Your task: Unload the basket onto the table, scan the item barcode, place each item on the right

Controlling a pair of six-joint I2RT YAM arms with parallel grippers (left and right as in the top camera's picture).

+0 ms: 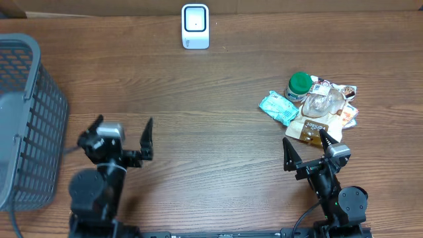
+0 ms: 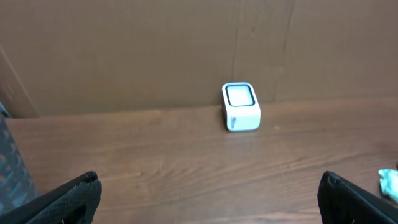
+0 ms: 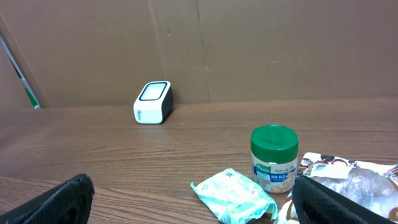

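Nearest us, the left gripper (image 1: 123, 125) and right gripper (image 1: 305, 142) hang with jaws spread wide, both short of the white barcode scanner (image 1: 195, 26). Beyond the right gripper we see the items piled: a teal packet (image 1: 278, 107), a clear bag (image 1: 322, 104) and a green-lidded jar (image 1: 299, 84), right of the scanner, which stands farthest back.

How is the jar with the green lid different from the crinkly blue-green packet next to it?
The jar stands upright; the packet lies flat. The jar is round with a green lid; the packet is crinkled and pale blue-green. Both rest on the wooden table, side by side.
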